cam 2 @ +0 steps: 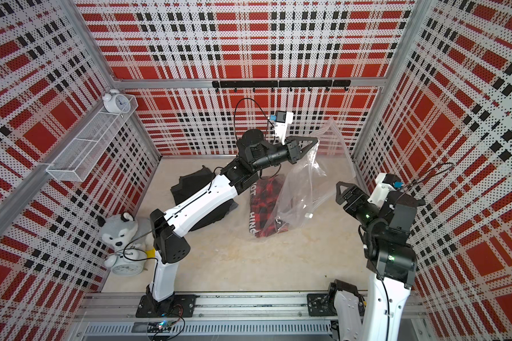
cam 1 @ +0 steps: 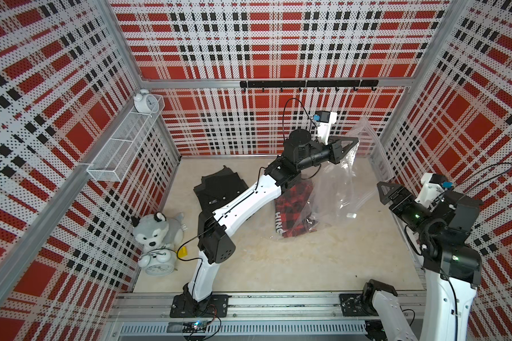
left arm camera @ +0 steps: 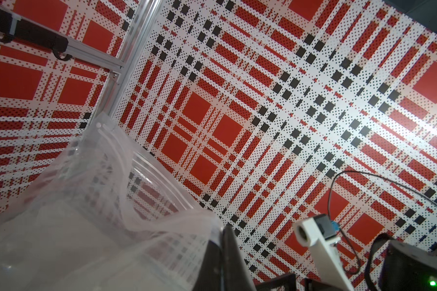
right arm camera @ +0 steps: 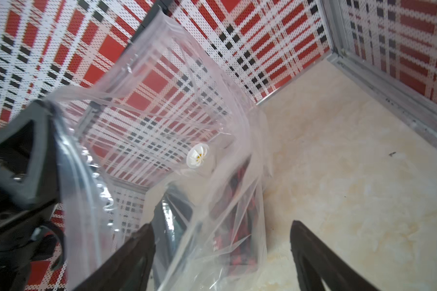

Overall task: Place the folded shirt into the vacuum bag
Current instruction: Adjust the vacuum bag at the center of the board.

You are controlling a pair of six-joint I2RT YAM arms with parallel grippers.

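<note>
Shirt (cam 1: pixel 293 206), folded red-and-black plaid, lay at the centre of the frame in both top views, its right part showing through the vacuum bag (cam 1: pixel 340 183). The left gripper (cam 1: pixel 351 143) was clamped on the bag's upper edge, holding it up right of centre. The right gripper (cam 1: pixel 382 190) hung at the right, fingers spread, holding nothing. A dark garment (cam 1: pixel 222 189) lay left of the shirt.

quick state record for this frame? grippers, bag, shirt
left gripper: jaws shut on the top edge of the vacuum bag, holding it up
right gripper: jaws open, holding nothing
vacuum bag: bottom resting on the table
valve: white disc on the bag wall
plaid shirt: on the table, partly covered by bag plastic; fully inside, cannot tell
dark folded garment: outside the bag
</note>
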